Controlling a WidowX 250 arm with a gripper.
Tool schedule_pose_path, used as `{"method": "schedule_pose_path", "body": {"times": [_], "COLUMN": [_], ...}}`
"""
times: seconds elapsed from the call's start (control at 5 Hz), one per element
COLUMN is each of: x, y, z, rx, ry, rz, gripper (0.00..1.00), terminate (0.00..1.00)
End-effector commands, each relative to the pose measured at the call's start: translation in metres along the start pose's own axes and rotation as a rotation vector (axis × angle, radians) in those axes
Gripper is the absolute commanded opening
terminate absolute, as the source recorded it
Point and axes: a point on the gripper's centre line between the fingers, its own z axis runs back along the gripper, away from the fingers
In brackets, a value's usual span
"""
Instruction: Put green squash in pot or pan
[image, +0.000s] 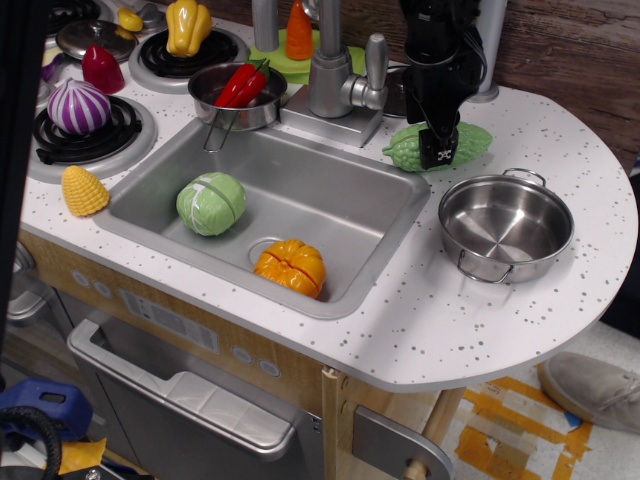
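Jaws closed on the green squash: the gripper holds it across its middle, the squash lying crosswise with both tapered ends out to either side, at the counter between the sink corner and the pan. Pan sits just beside the squash, nothing inside it. Sink holds a round green ball and an orange pumpkin; small pot behind the sink holds a red pepper.
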Motion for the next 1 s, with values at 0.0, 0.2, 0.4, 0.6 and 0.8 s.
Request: {"method": "schedule_pose_path", "body": {"times": [0.0,0.2,0.4,0.6,0.8], "x": [-0.002,-0.002,-0.001,0.001,0.01], "y": [0.012,0.012,0.011,0.016,0.026], "z": [0.007,0.005,0.006,0.019,0.056], "rx": [0.02,0.045,0.034,0.016,0.036], "ry": [-0.071,-0.068,-0.091,-0.084,-0.016], "rz": [0.021,0.013,0.026,0.026,0.015], "gripper": [1.0,0.0,0.0,0.0,0.0], "terminate": [0.0,0.0,0.0,0.0,0.0]}}
